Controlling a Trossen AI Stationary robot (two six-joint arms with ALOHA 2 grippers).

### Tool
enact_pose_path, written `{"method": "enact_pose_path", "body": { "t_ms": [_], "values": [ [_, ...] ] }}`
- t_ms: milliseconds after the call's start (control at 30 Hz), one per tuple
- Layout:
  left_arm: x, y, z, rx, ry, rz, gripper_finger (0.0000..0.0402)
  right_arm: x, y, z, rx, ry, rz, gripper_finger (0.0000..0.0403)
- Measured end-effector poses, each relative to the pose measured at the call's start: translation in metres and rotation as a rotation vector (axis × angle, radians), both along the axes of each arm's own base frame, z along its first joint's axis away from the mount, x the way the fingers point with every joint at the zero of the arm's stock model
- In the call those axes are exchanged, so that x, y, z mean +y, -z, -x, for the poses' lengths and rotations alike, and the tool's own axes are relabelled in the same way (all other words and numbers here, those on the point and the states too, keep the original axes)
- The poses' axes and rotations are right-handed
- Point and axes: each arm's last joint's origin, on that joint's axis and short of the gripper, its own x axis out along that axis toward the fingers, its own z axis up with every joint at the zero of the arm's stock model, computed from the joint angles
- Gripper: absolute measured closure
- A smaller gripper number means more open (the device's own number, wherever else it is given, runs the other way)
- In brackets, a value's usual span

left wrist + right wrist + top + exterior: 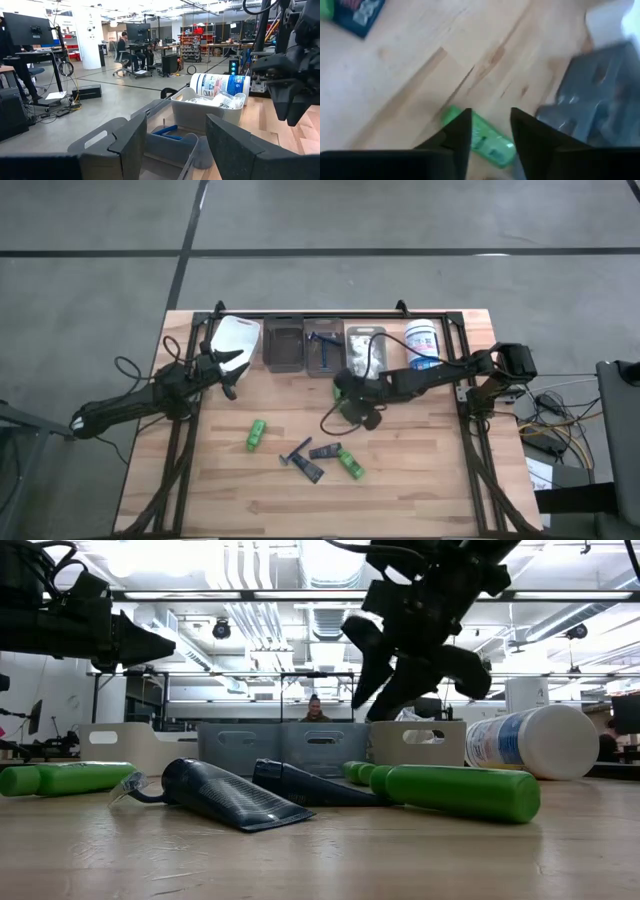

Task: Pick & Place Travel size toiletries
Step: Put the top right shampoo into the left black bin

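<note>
My right gripper (347, 388) (405, 670) hangs open above the middle of the table, slanting down, with nothing between its fingers. Past its fingertips (490, 125) a green bottle (492, 145) lies on its side on the wood. Two more green bottles (255, 433) (351, 465), a dark razor (297, 452) and two dark tubes (325, 450) (310, 470) lie nearer the front edge. A blue razor (323, 350) and clear packets (365, 352) lie in bins at the far edge. My left gripper (230, 366) (175, 145) waits open and level beside the white bin (237, 340).
A row of bins lines the far edge: the white one, a dark one (283, 346), the razor's bin and the packets' bin. A white tub with a blue label (423, 345) lies at their right. A cable loops under the right gripper (335, 420).
</note>
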Motion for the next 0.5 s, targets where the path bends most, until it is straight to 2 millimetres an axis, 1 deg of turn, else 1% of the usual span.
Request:
{"method": "enact_pose_path", "body": {
  "t_ms": [100,200,400,500],
  "values": [
    [0.0000,-0.0001,0.0000,0.000,0.000,0.000,0.0195,0.0000,-0.0014,-0.0008,0.014,-0.148,0.117,0.0218],
    [0.0000,0.0000,0.0000,0.000,0.000,0.000,0.0195,0.0001,-0.0026,-0.0026,0.019,-0.219,0.174,0.0184],
    [0.0000,-0.0001,0.0000,0.000,0.000,0.000,0.0195,0.0002,-0.0039,-0.0044,0.000,-0.229,0.184,0.0136],
    [0.0000,-0.0001,0.0000,0.000,0.000,0.000,0.0195,0.0002,-0.0041,-0.0043,-0.006,-0.189,0.153,0.0121]
  ]
}}
